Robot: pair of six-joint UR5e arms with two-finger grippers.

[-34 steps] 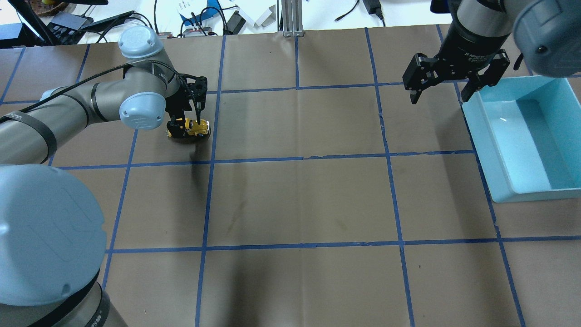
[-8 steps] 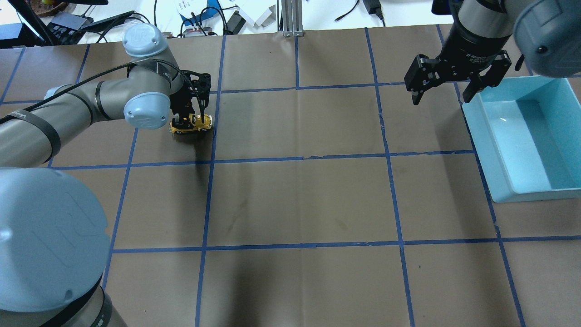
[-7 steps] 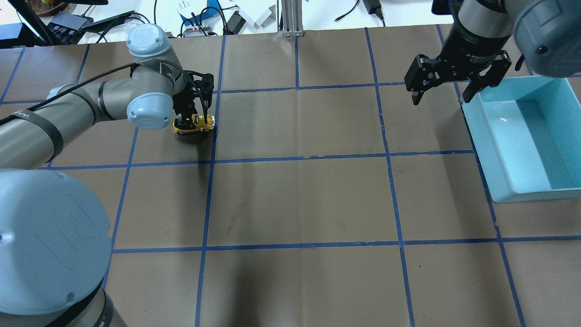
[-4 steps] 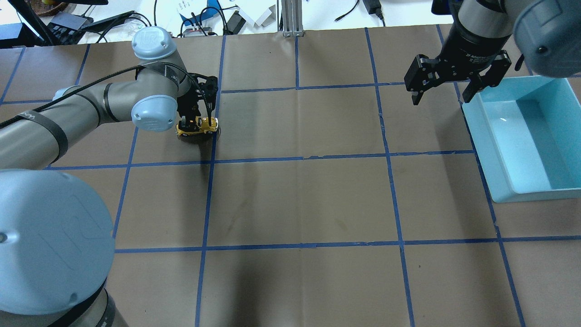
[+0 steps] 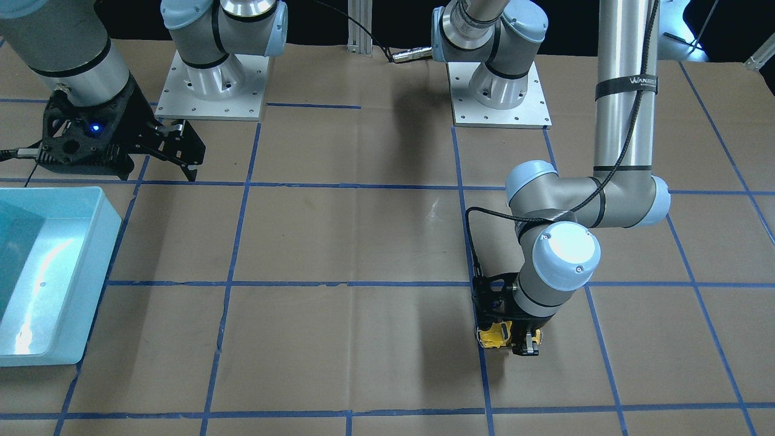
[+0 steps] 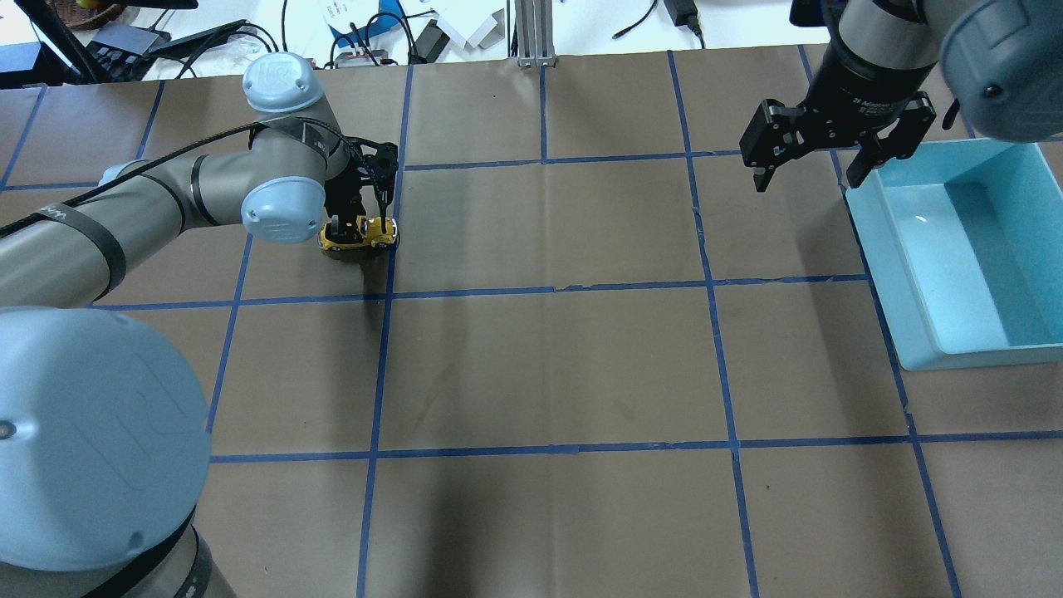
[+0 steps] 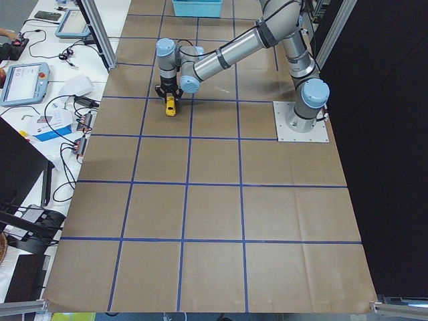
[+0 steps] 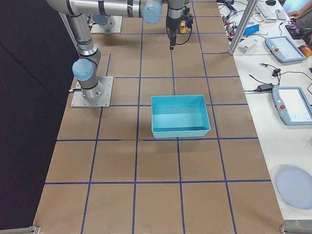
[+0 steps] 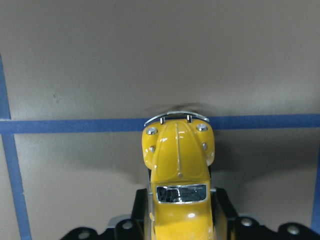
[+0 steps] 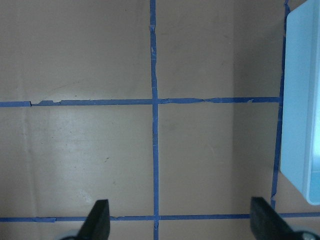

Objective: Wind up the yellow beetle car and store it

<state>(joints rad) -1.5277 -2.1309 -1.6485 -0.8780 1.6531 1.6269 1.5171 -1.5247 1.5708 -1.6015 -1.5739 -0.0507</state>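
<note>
car (image 9: pixel 178 170) rear was cut off at left wrist view's bottom | bin (image 5: pixel 98 266) ran off front view's left edge

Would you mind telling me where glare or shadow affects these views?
Left wrist view: the yellow beetle car is sharp, with small highlights on its glossy roof. Front-facing view: bright glare washes the floor of the blue bin. Overhead view: a dark shadow streaks the paper from the car toward the camera.

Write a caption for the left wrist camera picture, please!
Left gripper holds the yellow beetle car, nose over a blue tape line.
</note>
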